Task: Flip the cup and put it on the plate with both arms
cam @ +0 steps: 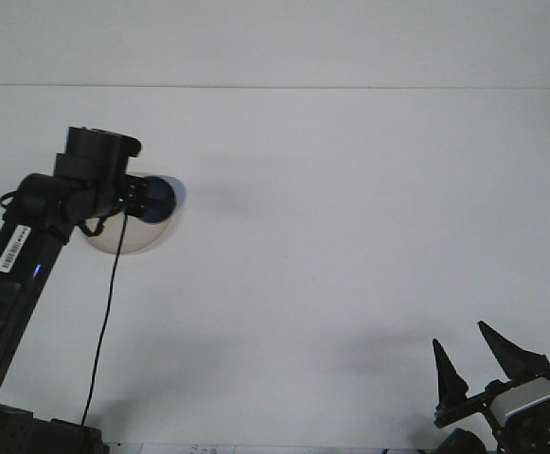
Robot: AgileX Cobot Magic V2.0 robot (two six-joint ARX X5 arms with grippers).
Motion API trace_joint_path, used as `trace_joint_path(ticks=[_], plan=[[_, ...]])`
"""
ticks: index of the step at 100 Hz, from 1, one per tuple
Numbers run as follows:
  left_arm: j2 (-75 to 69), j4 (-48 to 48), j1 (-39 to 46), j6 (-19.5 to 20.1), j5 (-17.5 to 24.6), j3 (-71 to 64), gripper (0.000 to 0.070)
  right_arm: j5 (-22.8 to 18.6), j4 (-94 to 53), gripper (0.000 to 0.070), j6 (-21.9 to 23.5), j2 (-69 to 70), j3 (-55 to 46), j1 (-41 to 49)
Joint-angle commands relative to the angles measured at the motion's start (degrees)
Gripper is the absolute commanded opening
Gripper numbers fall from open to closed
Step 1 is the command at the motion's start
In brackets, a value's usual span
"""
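**Cup held over plate, left arm**

Left arm was raised at the left of the scene, with the left gripper [150, 197] clamped on the blue cup [164, 199]. Cup was tilted in the grip, mouth facing the camera, clear of the table. It sat in front of the far-right edge of the plate [133, 241]; contact between cup and plate could not be told from this view. Plate was pale and round, flat on the white table [350, 236], mostly hidden behind the arm's wrist and the cup, with only its near part showing. A black cable [104, 322] hung from the wrist down toward the near edge.

Right gripper [473, 364] sat at the near right corner, well apart from the cup, its 2 black fingers [448, 372] spread and pointing up, grasping nothing
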Motion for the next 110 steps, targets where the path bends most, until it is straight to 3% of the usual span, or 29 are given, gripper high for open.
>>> trace_joint_path(ticks=[1,30,88,94,106,110], plan=[[2.12,0.76,3.26,-0.59,-0.02,1.25,0.0006,0.22,0.5,0.0507,1.05,-0.15,0.24,0.33],[11.61,0.87,12.61,-0.72,-0.02,1.25,0.0006,0.2,0.52,0.0507,1.99,-0.15,0.24,0.33],[21.97,2.49,13.57,-1.22,0.0,1.25,0.0023,0.22,0.52,0.0507,3.15,-0.15,0.24,0.33],[21.94,2.8,13.57,-2.16,0.0,1.27,0.0097,0.24,0.52,0.0507,3.15,-0.15,0.24,0.33],[21.94,2.8,13.57,-2.89,0.0,1.97,0.0455,0.24,0.52,0.0507,3.15,-0.15,0.24,0.33],[21.94,2.78,13.57,-3.17,0.0,2.45,0.053,0.24,0.52,0.0507,3.15,-0.15,0.24,0.33]])
